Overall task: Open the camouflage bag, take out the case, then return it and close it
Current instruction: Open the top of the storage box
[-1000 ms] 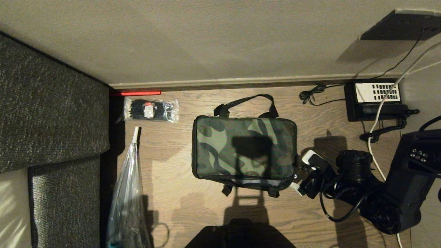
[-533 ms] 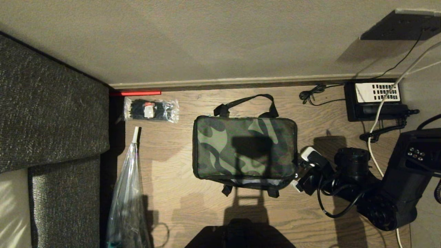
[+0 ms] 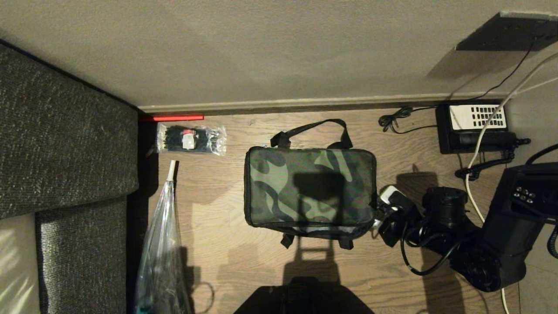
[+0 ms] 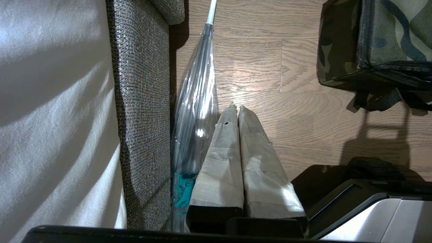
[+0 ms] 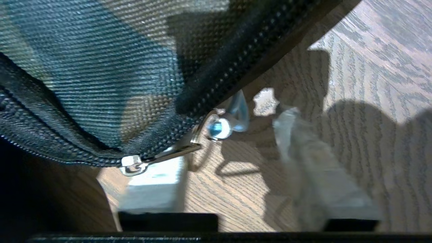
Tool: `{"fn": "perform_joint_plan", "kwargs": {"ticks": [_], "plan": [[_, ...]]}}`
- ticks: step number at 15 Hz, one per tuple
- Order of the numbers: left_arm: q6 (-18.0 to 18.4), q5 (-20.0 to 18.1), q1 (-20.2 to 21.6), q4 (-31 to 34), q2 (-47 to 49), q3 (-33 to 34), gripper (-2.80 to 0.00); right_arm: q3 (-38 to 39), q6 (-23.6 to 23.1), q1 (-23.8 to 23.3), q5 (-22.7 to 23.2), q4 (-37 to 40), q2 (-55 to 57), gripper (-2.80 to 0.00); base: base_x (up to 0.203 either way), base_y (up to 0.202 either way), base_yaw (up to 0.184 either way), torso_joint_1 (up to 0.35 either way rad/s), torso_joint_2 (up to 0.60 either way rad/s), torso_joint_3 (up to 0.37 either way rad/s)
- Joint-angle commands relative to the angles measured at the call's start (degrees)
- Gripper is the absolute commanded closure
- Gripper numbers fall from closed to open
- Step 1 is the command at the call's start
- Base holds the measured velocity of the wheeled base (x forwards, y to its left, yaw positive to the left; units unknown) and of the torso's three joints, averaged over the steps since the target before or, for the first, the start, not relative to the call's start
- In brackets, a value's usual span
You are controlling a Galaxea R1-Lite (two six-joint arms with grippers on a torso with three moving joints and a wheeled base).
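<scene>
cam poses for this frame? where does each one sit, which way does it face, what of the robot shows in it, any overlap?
Head: high, looking down at the floor and the camouflage bag; right gripper at the bag's right end.
Left wrist: above the floor beside the sofa, facing steeply down at the floor and a clear umbrella; left gripper shut, empty.
Right wrist: close at the bag's zipper pull, fingers either side.
Shared: the bag is in all three views.

The right arm (image 3: 484,244) is showing bulky black housings, round joints, a looping black cable (image 3: 409,261) and small silver screws, while both grippers, right gripper (image 3: 378,213) and left gripper (image 4: 238,111), are wearing pale taped fingers
</scene>
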Motion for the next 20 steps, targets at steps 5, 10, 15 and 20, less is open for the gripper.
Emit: {"fn": "perform_joint_plan", "kwargs": {"ticks": [5,10,15,20], "plan": [[0.0,0.1,0.0,0.0,0.1,0.2,0.0,0.1,-0.2,0.0,0.1,-1.0,-0.3,0.0,0.0,0.0,0.0,0.0,0.0,0.0],[0.0,0.1,0.0,0.0,0.1,0.2,0.0,5.6,-1.1,-0.4,0.1,-0.6,-3.1,0.0,0.0,0.0,0.0,0.0,0.0,0.0],[0.0,0.1,0.0,0.0,-0.1,0.2,0.0,7.0,-2.2,-0.4,-0.2,-0.4,-4.8,0.0,0.0,0.0,0.0,0.0,0.0,0.0],[0.0,0.1,0.0,0.0,-0.2,0.2,0.0,7.0,-2.3,-0.4,-0.2,-0.5,-6.2,0.0,0.0,0.0,0.0,0.0,0.0,0.0]]}}
